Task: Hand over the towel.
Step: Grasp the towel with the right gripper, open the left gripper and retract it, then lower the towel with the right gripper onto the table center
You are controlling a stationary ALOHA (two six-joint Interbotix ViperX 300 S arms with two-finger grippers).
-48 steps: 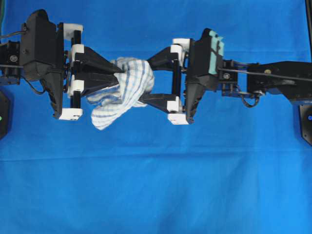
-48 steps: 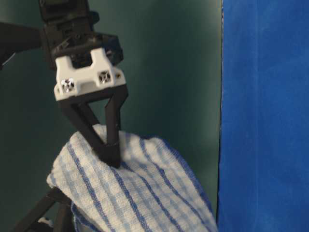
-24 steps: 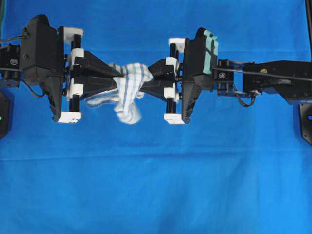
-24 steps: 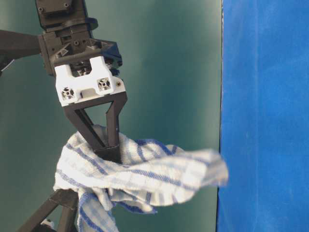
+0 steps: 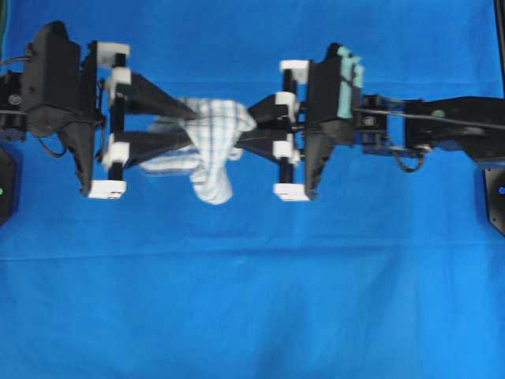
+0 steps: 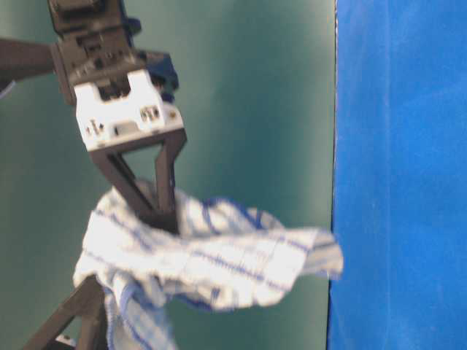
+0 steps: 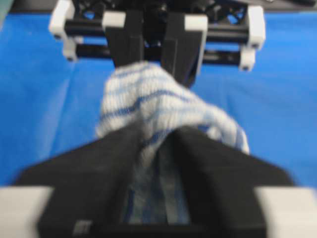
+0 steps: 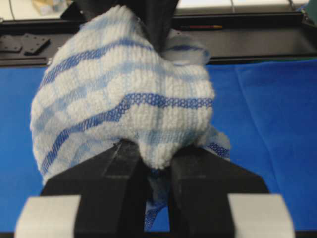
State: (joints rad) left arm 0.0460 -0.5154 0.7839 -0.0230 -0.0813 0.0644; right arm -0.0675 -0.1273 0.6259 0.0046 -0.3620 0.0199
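Note:
The towel (image 5: pixel 213 138), white with blue checked stripes, hangs bunched in the air between my two grippers above the blue cloth. My right gripper (image 5: pixel 251 126) comes in from the right and is shut on the towel's right end; in the right wrist view its fingers (image 8: pixel 190 163) pinch the cloth (image 8: pixel 124 99). My left gripper (image 5: pixel 192 130) faces it from the left with its fingers spread apart. The towel (image 7: pixel 148 99) still lies loosely between them in the left wrist view. A loose corner droops toward the table. The towel (image 6: pixel 219 262) sags in the table-level view.
A large plain blue cloth (image 5: pixel 252 300) covers the whole table under both arms. Black arm bases (image 5: pixel 495 201) sit at the left and right edges. A black frame (image 8: pixel 247 39) runs along the far side behind the left arm.
My right gripper closed on the towel from fully open and still holds it. My left gripper's fingers have just spread apart. The towel is still bunched, one corner drooping.

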